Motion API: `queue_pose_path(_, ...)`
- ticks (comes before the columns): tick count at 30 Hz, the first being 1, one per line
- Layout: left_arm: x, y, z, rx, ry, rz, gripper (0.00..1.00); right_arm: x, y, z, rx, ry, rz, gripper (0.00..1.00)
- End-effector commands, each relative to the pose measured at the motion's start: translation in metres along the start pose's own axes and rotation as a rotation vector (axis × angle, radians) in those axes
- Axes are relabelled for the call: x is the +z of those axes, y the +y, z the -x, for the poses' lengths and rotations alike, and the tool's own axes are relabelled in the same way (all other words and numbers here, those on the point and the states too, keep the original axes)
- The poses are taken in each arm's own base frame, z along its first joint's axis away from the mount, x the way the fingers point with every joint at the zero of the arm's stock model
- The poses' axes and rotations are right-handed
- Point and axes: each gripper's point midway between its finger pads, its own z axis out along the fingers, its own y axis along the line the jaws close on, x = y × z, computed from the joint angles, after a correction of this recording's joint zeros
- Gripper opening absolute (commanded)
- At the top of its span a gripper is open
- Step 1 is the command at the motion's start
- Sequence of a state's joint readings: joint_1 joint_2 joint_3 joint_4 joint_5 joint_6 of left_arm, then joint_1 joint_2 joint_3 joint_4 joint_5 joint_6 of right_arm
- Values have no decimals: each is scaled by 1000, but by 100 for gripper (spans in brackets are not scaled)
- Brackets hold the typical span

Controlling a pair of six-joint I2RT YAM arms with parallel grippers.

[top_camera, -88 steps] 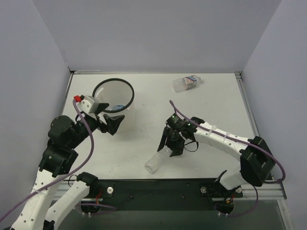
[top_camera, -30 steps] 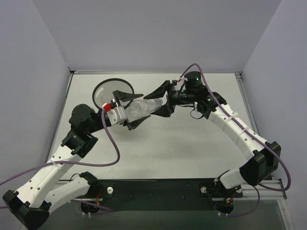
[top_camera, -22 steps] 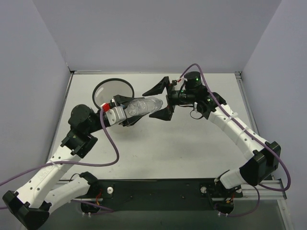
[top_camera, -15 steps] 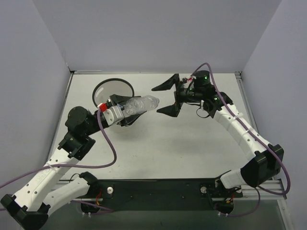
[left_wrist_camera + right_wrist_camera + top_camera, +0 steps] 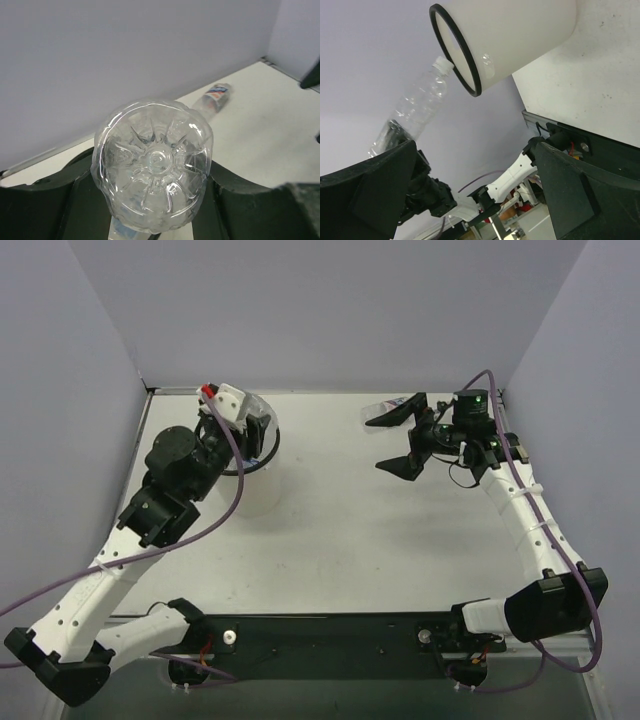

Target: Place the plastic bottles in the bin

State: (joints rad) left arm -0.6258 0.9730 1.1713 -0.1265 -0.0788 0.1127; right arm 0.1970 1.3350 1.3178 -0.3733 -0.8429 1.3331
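My left gripper (image 5: 250, 430) is raised over the bin (image 5: 258, 492), a white bucket with a black rim (image 5: 455, 50). It is shut on a clear unlabelled plastic bottle (image 5: 152, 162), whose ribbed base faces the left wrist camera. In the right wrist view this bottle (image 5: 417, 110) tilts with its white cap at the bin's rim. Something blue (image 5: 258, 458) lies inside the bin. A short bottle with a white-blue label (image 5: 215, 95) lies at the back of the table, partly behind my right gripper (image 5: 374, 444), which stands wide open and empty.
Purple-grey walls close in the table on the left, back and right. The right arm (image 5: 520, 510) stretches along the right side of the white tabletop (image 5: 350, 540).
The right gripper let go of the unlabelled bottle and drew back to the right. The left gripper closed on that bottle and swung it left and up over the bin.
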Motion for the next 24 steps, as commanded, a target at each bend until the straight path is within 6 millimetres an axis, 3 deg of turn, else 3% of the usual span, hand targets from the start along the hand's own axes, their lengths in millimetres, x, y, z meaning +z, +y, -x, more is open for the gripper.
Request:
queue_pose_path(1,-7,67,17,5,47,369,0,-6,-9,-3,-66,-7,-31,100)
queue_pose_path(12,13,95,-34,99,255,517,0,-6,-21,12,-89,-28,-81,100)
queue_pose_path(17,23,117,-58,103,301,577,0,-3,-23,18,-97,-32,-94,100)
queue_pose_path(18,25,121,-61,115,300,588,5,-3,-23,19,-106,-33,-97,100)
queue_pose_path(19,25,126,-64,114,304,606,17,-4,-24,20,-106,-37,-103,100)
queue_pose_path(24,35,128,-89,55,349,607,60,-3,-26,26,-106,-43,-121,100)
